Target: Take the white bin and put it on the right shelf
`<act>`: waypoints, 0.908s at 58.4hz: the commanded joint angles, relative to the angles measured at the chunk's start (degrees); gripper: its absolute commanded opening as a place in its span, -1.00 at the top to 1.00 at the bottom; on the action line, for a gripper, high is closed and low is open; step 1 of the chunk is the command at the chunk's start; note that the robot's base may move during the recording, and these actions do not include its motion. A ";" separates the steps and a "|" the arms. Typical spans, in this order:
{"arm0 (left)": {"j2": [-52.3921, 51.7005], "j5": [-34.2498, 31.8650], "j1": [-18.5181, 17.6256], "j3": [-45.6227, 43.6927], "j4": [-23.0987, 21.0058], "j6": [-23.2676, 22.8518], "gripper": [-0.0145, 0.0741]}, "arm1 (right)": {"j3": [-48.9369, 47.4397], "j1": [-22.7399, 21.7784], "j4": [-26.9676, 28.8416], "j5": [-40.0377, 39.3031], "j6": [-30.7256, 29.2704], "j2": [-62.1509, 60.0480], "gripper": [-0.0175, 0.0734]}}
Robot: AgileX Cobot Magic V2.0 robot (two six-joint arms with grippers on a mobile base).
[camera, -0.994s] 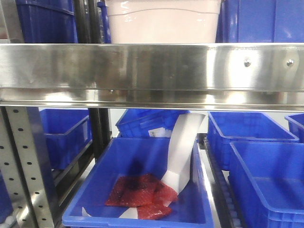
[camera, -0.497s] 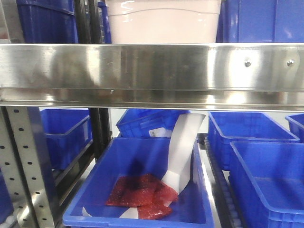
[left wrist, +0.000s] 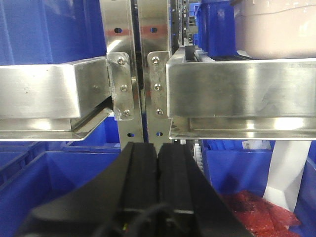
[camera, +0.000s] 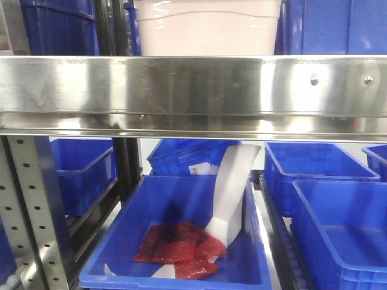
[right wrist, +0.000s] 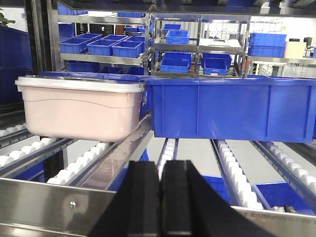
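Front view: the right shelf [camera: 193, 84] fills the top half of the frame w/ its wide shiny steel rail, two rivets at the right end. The white bin [camera: 208, 27] sits on it at top center, only its lower side showing. Dark blue bins stand just beside it on both sides. Under the rail, bottom center, an open blue bin [camera: 181, 241] holds red bags [camera: 178, 244] & a bent white paper strip [camera: 233, 190]. More blue bins sit at the right & behind. A grey post w/ holes [camera: 33, 211] runs down the lower left.

Right wrist view: the white bin [right wrist: 81, 108] is at mid left, resting on white rollers [right wrist: 29, 148], its whiter lid hanging over the edge. A big blue bin [right wrist: 229, 108] sits just beside it, at center & right. The two look like they touch at the top rim, can't tell for sure. Right gripper [right wrist: 161, 197] is at bottom center, black fingers pressed flat together, nothing between them.

Left wrist view: two steel rails meet at riveted posts [left wrist: 138, 69] in the middle. A bit of the white bin [left wrist: 276, 29] shows at the upper right. Left gripper [left wrist: 157, 177] is at bottom center, fingers pressed together too, holding nothing.
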 commanded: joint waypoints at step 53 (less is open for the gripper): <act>-0.73 -4.41 0.00 0.86 -0.73 0.30 0.94 | -0.80 -0.13 -0.68 -5.71 -0.27 0.69 0.45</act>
